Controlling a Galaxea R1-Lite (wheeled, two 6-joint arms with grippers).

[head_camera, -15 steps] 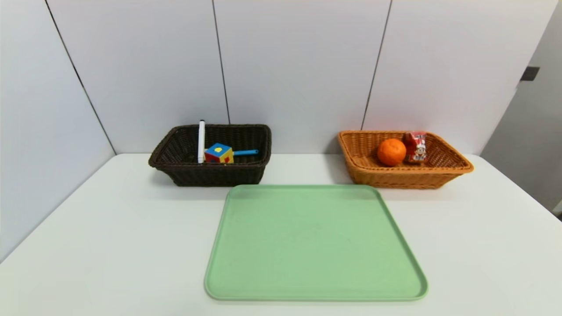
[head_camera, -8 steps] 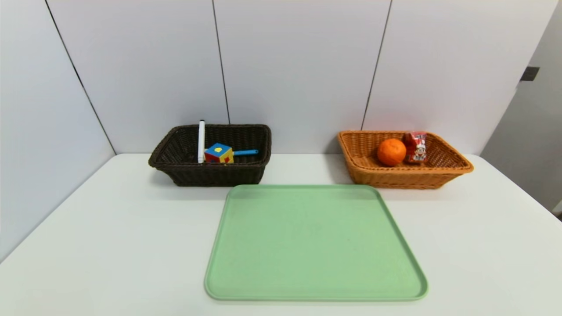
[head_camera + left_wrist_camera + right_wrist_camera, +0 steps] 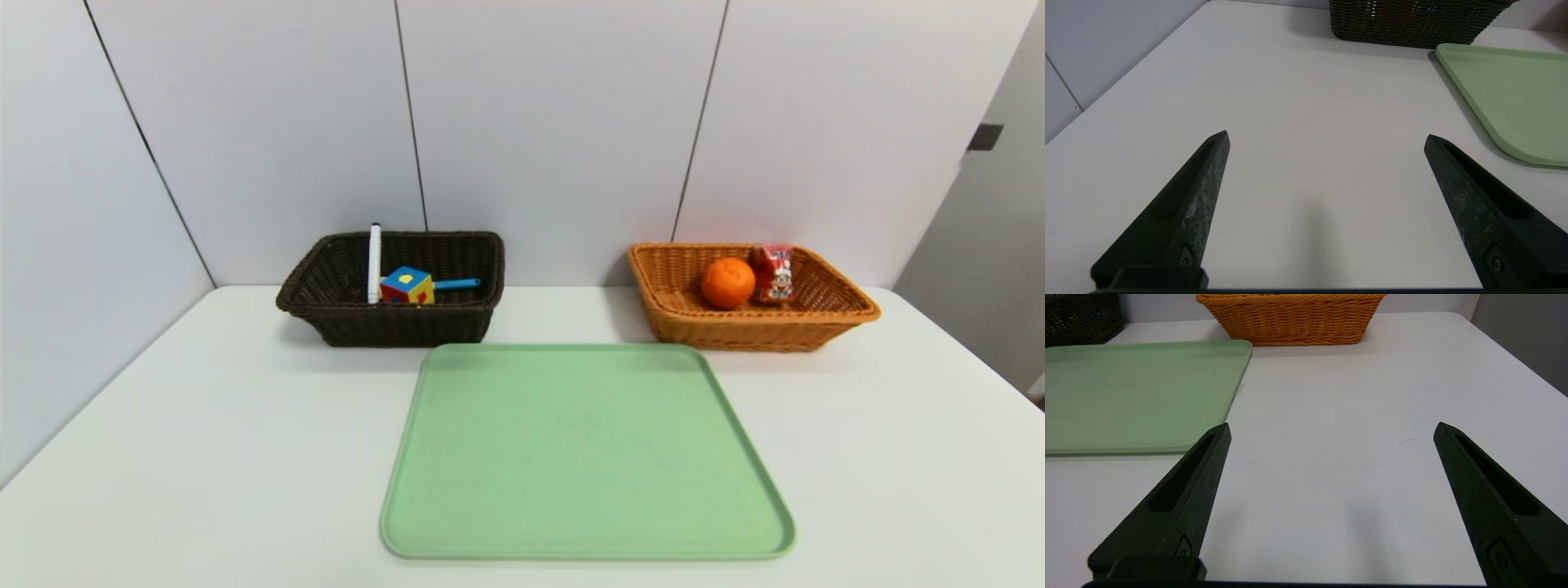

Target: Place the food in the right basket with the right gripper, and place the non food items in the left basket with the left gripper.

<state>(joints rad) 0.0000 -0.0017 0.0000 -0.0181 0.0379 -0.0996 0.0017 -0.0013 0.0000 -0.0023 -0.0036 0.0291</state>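
Orange fruit (image 3: 727, 283) and red carton (image 3: 775, 274) sit in your wicker right basket (image 3: 759, 328), same spots as a second ago, so nothing's changed; the cube (image 3: 407, 286), marker (image 3: 375, 265) and spoon (image 3: 457, 284) share the left basket (image 3: 400, 327). Your left gripper (image 3: 1327, 139) and right gripper (image 3: 1334, 428) hang over the table (image 3: 204, 457), fingers wide, holding nothing. Looks done to me.
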